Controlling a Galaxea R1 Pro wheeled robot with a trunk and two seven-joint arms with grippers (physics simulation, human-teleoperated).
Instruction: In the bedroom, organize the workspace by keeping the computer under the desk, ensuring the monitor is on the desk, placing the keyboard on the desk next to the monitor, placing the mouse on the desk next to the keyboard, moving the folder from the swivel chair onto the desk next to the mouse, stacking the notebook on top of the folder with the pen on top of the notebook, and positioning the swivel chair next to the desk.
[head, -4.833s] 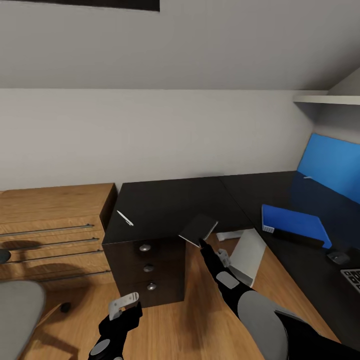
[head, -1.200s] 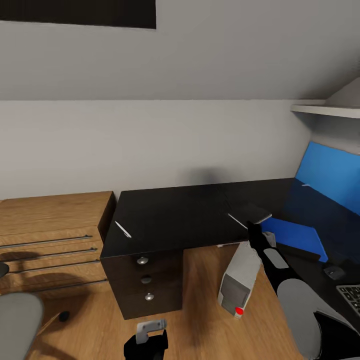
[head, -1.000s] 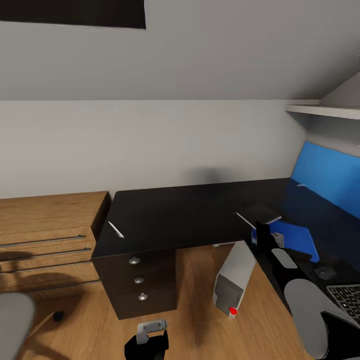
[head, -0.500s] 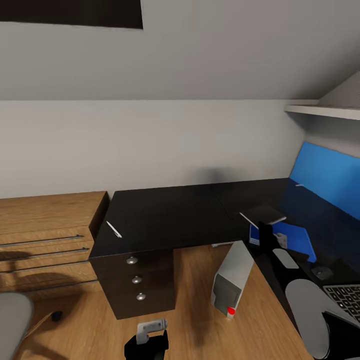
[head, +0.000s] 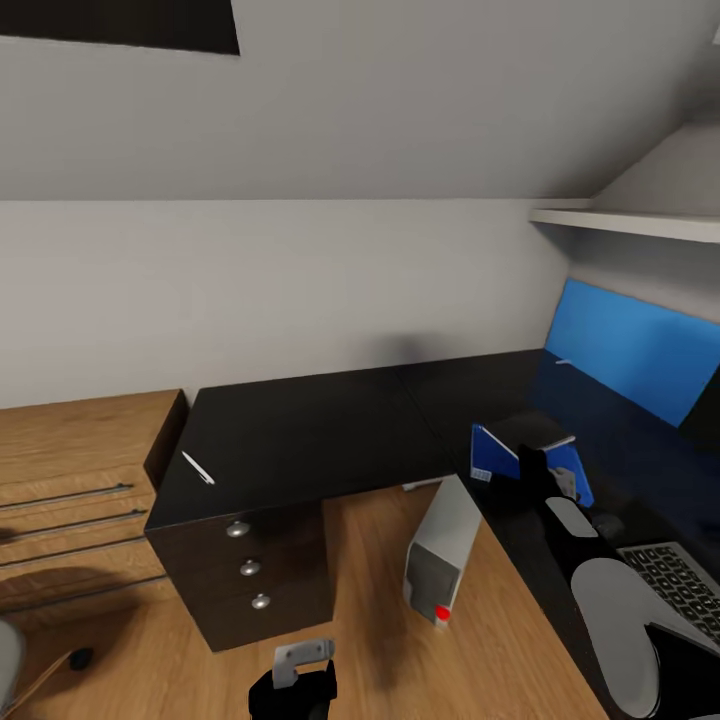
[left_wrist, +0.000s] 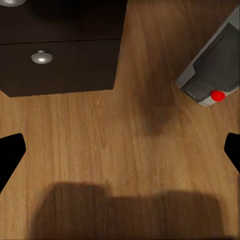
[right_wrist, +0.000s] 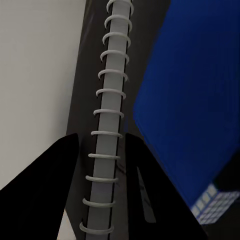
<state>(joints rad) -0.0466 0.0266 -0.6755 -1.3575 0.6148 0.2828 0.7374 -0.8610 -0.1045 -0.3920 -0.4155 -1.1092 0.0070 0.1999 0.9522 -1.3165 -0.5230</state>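
Right gripper: jaws clamped on notebook above folder | left gripper: jaws open | pen: bench left edge

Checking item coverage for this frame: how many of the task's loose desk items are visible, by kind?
pen: 1
folder: 1
notebook, held by the right gripper: 1
keyboard: 1
mouse: 1
computer: 1
Total: 6
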